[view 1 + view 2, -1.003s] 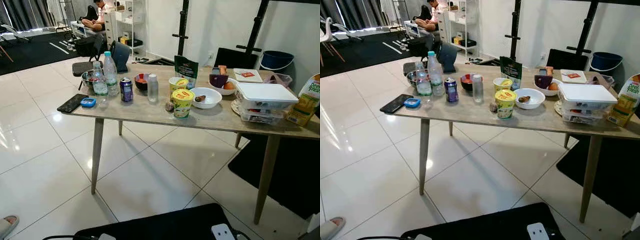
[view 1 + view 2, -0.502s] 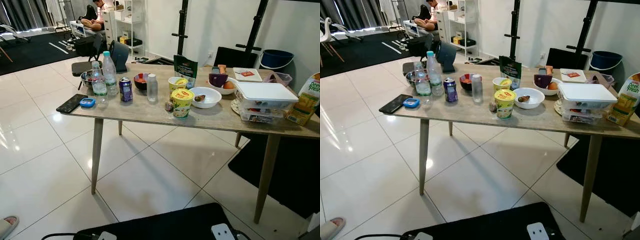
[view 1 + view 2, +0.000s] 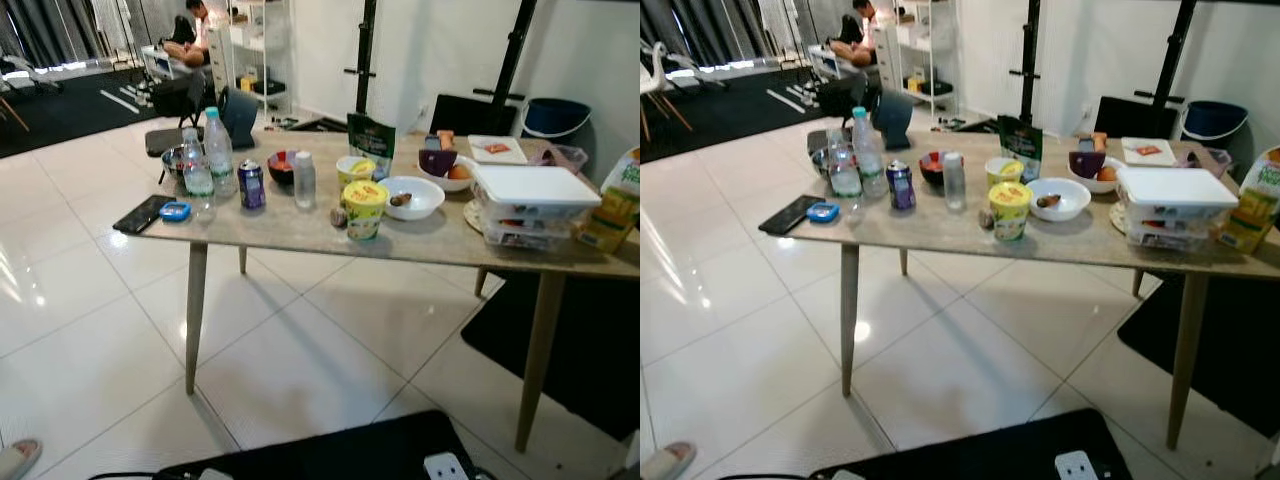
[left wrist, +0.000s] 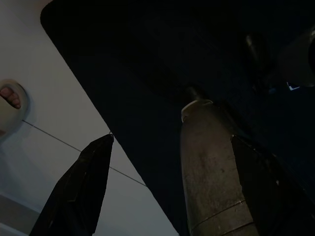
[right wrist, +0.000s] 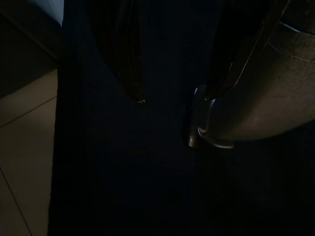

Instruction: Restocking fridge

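Note:
A wooden table (image 3: 300, 232) stands ahead, loaded with food and drink. On it are two water bottles (image 3: 217, 150), a purple can (image 3: 250, 185), a small white bottle (image 3: 304, 179), two yellow cups (image 3: 364, 208), a white bowl (image 3: 412, 196), a dark green pouch (image 3: 371, 137), stacked white-lidded containers (image 3: 530, 205) and a yellow food bag at the right end. My left gripper (image 4: 172, 140) hangs low over a black mat and white floor, open and holding nothing. My right gripper (image 5: 182, 93) hangs idle in deep shade.
A phone (image 3: 143, 213) and a small blue object (image 3: 175, 211) lie at the table's left end. A black mat (image 3: 340, 455) lies at my feet, another (image 3: 590, 350) under the table's right side. A sandalled foot (image 3: 18, 460) is at bottom left. A person (image 3: 190, 40) sits far back.
The whole picture has shifted slightly and turned blurry, so the camera moved. Nothing on the table has moved.

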`<state>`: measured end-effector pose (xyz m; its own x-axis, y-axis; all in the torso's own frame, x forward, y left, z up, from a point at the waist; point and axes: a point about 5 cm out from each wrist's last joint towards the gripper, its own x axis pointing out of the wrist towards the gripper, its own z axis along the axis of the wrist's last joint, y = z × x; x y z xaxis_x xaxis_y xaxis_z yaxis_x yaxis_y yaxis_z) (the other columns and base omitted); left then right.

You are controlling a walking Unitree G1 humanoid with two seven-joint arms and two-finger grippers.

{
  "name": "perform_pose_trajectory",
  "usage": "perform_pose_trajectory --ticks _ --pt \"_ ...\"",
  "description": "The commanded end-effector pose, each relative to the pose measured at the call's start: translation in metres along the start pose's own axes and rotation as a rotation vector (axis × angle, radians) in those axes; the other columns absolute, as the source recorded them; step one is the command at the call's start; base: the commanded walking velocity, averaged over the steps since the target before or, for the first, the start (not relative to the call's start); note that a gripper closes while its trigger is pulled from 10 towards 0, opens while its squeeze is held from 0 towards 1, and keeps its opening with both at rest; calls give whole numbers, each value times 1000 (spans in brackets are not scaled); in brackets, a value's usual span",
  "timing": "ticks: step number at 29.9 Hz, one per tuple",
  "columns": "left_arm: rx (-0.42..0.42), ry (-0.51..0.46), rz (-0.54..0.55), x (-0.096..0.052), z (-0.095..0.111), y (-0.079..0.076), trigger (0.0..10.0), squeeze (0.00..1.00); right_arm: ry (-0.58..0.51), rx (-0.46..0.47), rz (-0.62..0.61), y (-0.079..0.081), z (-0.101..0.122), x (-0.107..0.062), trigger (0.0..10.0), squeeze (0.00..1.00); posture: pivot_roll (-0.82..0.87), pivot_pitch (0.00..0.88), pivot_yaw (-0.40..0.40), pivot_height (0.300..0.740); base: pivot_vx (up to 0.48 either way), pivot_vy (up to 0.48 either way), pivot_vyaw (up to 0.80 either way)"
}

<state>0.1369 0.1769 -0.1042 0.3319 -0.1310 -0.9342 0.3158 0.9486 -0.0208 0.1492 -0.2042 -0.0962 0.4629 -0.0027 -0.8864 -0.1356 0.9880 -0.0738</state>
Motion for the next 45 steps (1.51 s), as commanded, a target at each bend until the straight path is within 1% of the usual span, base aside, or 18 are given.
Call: perform_pose_trajectory --ticks 1,5,26,32,45 --pt "6 13 13 -2 -4 6 10000 0 -11 19 4 4 3 1 10000 0 -75 0 40 740 296 0 0" --pt "8 14 10 -2 -4 6 10000 0 -9 24 4 5 2 1 10000 0 -77 0 42 740 293 0 -105" --pt "-5 15 -7 0 -5 -2 10000 0 -12 40 -9 2 2 1 10000 0 -82 0 37 740 289 0 -800" --pt "-5 15 -9 0 -5 -3 10000 0 -20 47 -15 -1 3 0 10000 0 -84 0 34 740 271 0 0" --pt "-24 0 -3 0 -4 -4 10000 0 -31 78 -40 -9 2 -1 10000 0 -95 0 36 740 0 0 0"
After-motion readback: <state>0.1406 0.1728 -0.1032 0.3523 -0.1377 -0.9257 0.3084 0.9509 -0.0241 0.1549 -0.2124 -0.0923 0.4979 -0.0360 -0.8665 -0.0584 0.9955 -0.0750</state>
